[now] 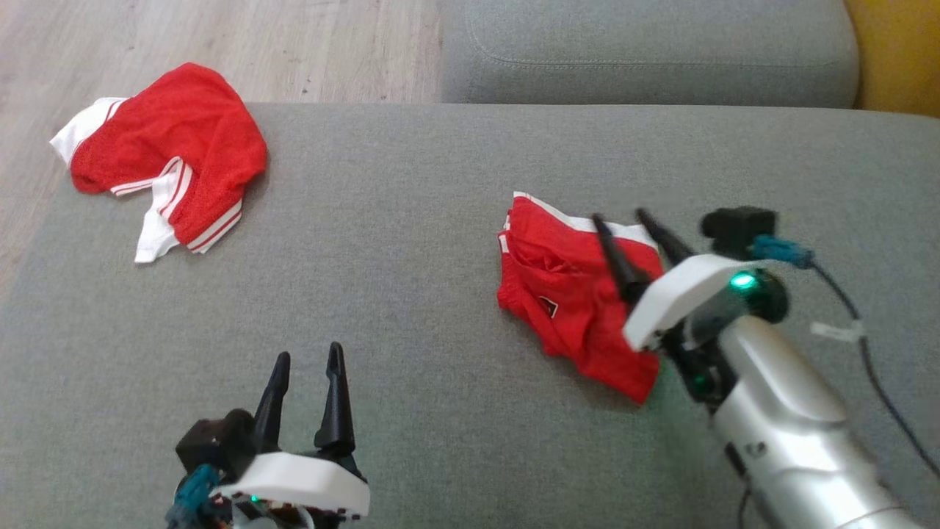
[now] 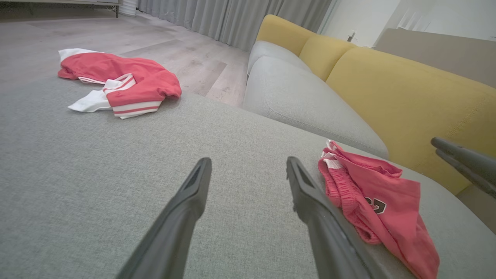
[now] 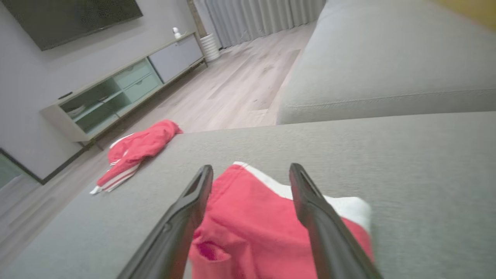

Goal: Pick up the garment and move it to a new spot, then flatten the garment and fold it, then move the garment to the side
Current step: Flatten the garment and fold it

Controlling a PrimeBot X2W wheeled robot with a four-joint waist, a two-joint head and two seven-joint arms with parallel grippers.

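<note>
**Left gripper idle and open, right gripper spread over the red shorts**

Left gripper (image 1: 309, 351) sat nearest the head camera at the lower left, its two dark fingers spread apart and holding nothing, pointing out over bare grey cushion (image 1: 411, 257). Right gripper (image 1: 618, 215) reached in from the lower right with its fingers also parted wide, both over the red shorts (image 1: 565, 294); whether the tips touched the cloth could not be told, and nothing was clamped between them.

The shorts lay bunched on the right half of the cushion. Their long axis ran on a diagonal in the head view, from the far left, where the gathered waistband and a white-trimmed edge pointed, down to a narrower end at the near right. A dark printed mark faced up near the middle.

A red and white jersey (image 1: 169, 147) lay crumpled at the far left corner, well apart from the shorts, its white part hanging past the cushion's edge over the wooden floor (image 1: 220, 37). Between the two garments stretched wide, uncluttered fabric. Beyond the far edge sat a second grey seat (image 1: 646, 51), with a yellow backrest (image 2: 407, 97) to the right
</note>
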